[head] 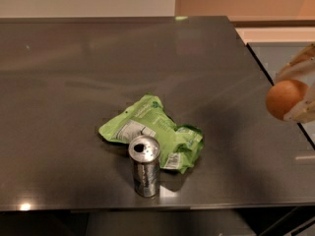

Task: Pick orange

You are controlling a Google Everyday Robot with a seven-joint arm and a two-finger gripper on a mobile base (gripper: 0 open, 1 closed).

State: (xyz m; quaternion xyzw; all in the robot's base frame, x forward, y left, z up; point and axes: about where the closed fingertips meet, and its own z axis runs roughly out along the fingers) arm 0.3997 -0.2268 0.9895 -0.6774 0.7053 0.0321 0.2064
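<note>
The orange [285, 99] is a small round orange fruit at the right edge of the camera view, held up off the dark table [74, 82]. My gripper [291, 95] is shut on it, with pale translucent fingers [301, 112] around its upper and right sides. The gripper and orange hang above the table's right edge, well to the right of the can and bag.
A silver can [145, 166] stands upright near the table's front edge. A crumpled green snack bag [150, 132] lies just behind and beside it. A light counter [275, 33] lies beyond the table's right edge.
</note>
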